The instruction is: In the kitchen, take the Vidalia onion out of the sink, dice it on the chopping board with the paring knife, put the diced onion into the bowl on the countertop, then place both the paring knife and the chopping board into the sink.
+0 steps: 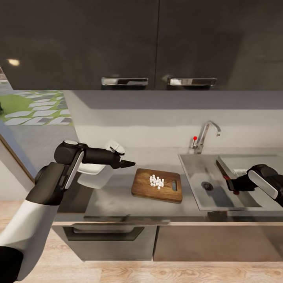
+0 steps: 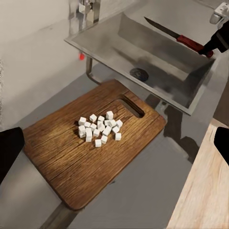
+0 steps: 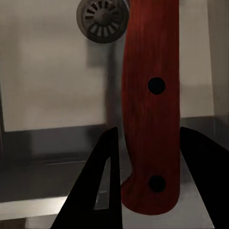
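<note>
I see soft, even light; dim upper cabinets [image 1: 118,39], a glare spot far left. Countertop [image 1: 118,196] glossy, faint reflections. Blurred shadows in the sink [image 1: 196,181]. Right wrist close-up soft, slightly out of focus.

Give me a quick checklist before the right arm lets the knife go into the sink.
1. Paring knife between the right pincer's fingers: ok.
2. Knife over the sink basin, near the drain: ok.
3. Knife already resting on the sink floor: not yet.
4. Diced onion moved to the bowl: not ok, cubes sit on the chopping board.
5. Left pincer free, hovering beside the board: ok.
</note>
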{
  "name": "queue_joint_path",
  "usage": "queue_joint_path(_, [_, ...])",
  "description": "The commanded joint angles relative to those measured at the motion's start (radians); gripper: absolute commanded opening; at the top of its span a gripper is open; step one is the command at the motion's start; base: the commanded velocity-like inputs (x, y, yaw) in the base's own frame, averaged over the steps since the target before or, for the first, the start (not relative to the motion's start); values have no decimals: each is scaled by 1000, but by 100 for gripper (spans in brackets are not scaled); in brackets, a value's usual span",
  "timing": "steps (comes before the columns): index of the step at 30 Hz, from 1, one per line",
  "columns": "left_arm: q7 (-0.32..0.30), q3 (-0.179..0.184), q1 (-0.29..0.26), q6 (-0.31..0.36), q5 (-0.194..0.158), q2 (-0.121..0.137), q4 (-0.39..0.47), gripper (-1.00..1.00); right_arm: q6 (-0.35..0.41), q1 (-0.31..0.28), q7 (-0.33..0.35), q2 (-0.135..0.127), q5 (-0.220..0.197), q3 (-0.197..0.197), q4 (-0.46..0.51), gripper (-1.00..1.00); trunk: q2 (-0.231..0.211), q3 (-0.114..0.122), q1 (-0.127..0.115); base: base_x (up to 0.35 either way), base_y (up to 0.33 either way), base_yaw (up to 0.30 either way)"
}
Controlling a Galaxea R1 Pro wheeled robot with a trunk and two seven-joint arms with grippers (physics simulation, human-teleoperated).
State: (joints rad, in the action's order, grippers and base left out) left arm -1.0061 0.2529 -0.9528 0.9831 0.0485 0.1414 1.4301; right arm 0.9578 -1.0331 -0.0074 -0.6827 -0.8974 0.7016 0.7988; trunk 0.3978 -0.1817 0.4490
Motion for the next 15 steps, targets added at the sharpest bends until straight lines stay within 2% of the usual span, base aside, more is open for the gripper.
queue_joint_path(1, [-7, 0, -1, 6, 5, 0, -2, 100, 1, -2, -2, 0, -3, 5, 0, -100, 2, -2, 1, 188, -62, 0])
queue_joint_path(6, [-8, 0, -1, 6, 5, 0, -7, 100, 1, -2, -2, 11, -3, 4, -2, -100, 2, -2, 1, 134, -39, 0])
queue_joint_path(10, [-8, 0, -1, 6, 5, 0, -7, 100, 1, -2, -2, 33, -3, 5, -5, -100, 2, -2, 1, 26, -7, 0])
queue_joint_path(15, [-7, 0, -1, 6, 5, 0, -7, 100, 1, -2, -2, 42, -3, 5, -7, -100, 2, -2, 1, 5, -1, 0])
